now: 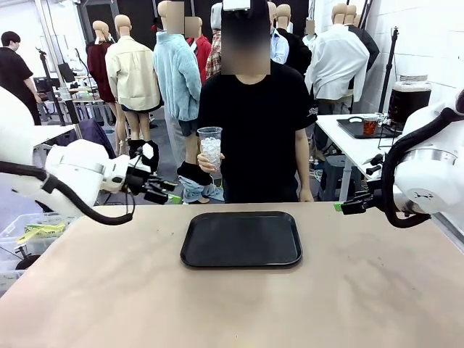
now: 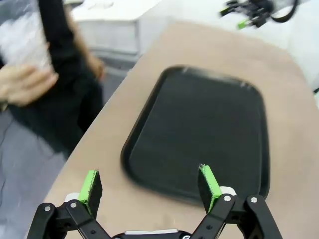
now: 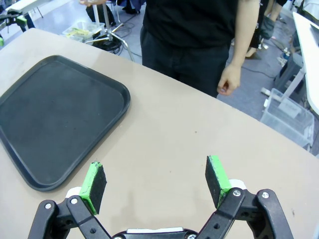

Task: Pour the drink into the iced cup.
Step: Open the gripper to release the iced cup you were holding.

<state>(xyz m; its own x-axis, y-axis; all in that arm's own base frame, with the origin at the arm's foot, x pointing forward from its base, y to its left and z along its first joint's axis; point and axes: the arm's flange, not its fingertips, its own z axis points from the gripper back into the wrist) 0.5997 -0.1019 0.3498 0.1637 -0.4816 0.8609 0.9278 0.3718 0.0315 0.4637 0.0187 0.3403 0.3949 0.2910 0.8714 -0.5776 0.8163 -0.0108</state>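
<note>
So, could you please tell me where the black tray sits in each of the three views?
Front view: black tray at the table's centre, between the arms.
Left wrist view: centre-right, just beyond the left gripper.
Right wrist view: left side, cut by the left edge.
Shared landmark: the person in black at the far edge.

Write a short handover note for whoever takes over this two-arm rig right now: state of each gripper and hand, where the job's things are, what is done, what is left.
Left gripper: open, holding nothing, near the far edge of the tan table.
Right gripper: open, holding nothing, above bare tabletop on the right.
Person's hand holds a clear plastic cup of ice at chest height, beyond the far table edge; the other hand hangs free.
Flat black rectangular tray: table centre, nothing on it.
Small glass of reddish-brown drink: on the white side table behind the right arm.
Done: nothing poured.
Left: cup set down, glass of drink fetched, drink poured.
</note>
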